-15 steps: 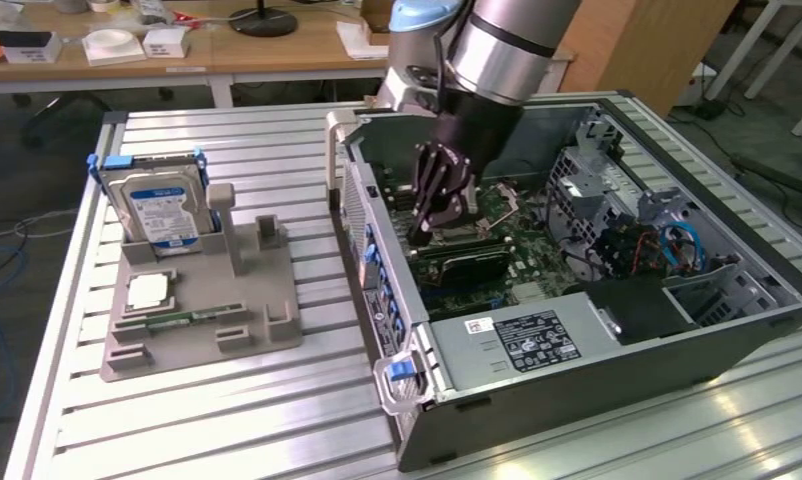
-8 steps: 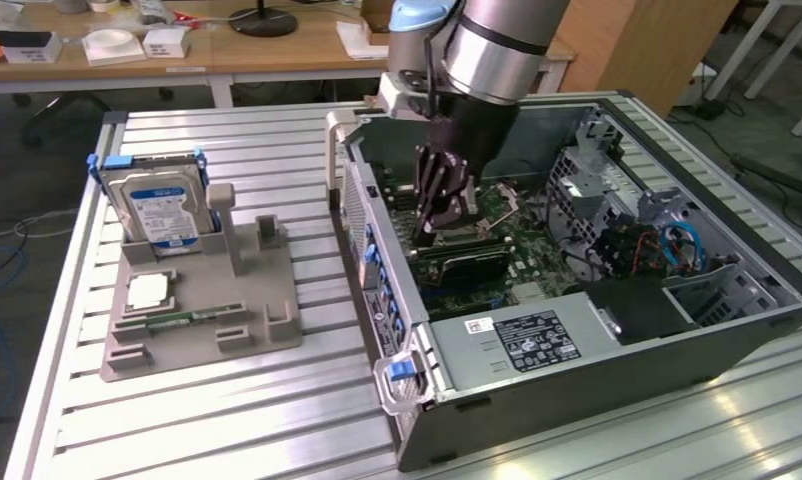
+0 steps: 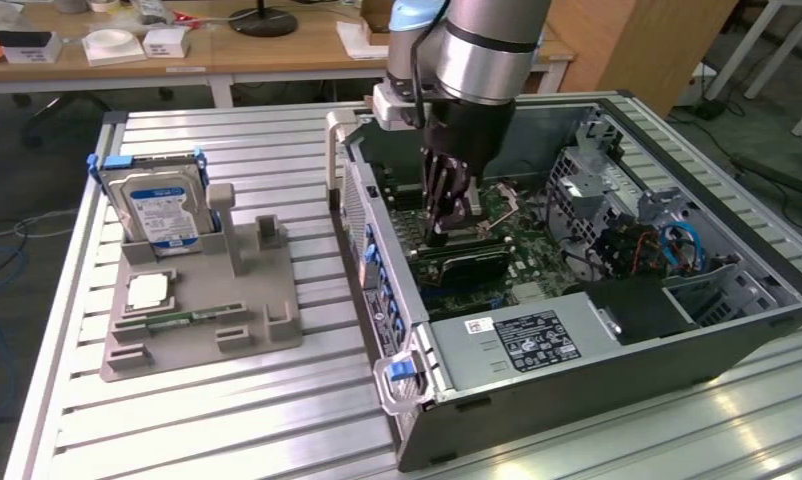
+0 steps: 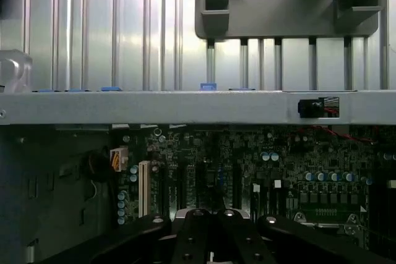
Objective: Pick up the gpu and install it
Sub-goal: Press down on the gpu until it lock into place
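Inside the open black-and-grey metal computer case (image 3: 601,330) lying on the ribbed aluminium desk (image 3: 241,420), the robot arm's black hand (image 3: 441,238) reaches down to the green motherboard (image 3: 535,255), fingers drawn together. Directly beneath it, the thin dark gpu card (image 3: 465,268) lies edge-on among the slots, apparently seated or nearly so; whether the fingers grip its top edge cannot be told. Towards the desk's far edge in the exterior view's left, the grey plastic parts holder (image 3: 194,320) keeps the blue-labelled hard drive (image 3: 158,208) and a small green memory stick (image 3: 181,320). Pickup looks complete; installation appears close to done.
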Controlling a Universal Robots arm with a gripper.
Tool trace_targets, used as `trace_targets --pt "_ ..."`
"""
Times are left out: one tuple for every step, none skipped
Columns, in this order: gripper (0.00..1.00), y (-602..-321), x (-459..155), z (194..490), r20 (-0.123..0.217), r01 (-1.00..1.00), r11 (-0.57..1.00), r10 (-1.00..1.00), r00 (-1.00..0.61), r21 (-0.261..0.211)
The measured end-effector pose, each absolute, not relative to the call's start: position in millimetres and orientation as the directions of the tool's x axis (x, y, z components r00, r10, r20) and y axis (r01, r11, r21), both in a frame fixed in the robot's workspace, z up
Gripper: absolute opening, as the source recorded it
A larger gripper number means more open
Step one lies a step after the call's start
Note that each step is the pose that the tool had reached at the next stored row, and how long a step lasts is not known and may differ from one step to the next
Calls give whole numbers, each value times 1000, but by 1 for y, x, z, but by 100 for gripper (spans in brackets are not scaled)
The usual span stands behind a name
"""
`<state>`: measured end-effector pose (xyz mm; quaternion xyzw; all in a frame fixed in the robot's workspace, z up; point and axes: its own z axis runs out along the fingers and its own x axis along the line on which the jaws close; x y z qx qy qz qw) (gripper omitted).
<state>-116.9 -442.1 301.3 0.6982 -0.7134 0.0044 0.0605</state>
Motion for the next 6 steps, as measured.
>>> trace_targets --pt "10 -442 -117 301 92 -997 25 -996 -18 78" --pt "10 -442 -117 301 92 -997 25 -996 -18 78" --pt "10 -442 -117 301 92 -997 25 -996 -18 78" --pt "10 -442 -117 301 92 -997 25 -996 -18 78" --pt "10 -442 -117 301 92 -997 25 -996 -18 78" --pt "10 -442 -117 301 92 -997 25 -996 -18 78"
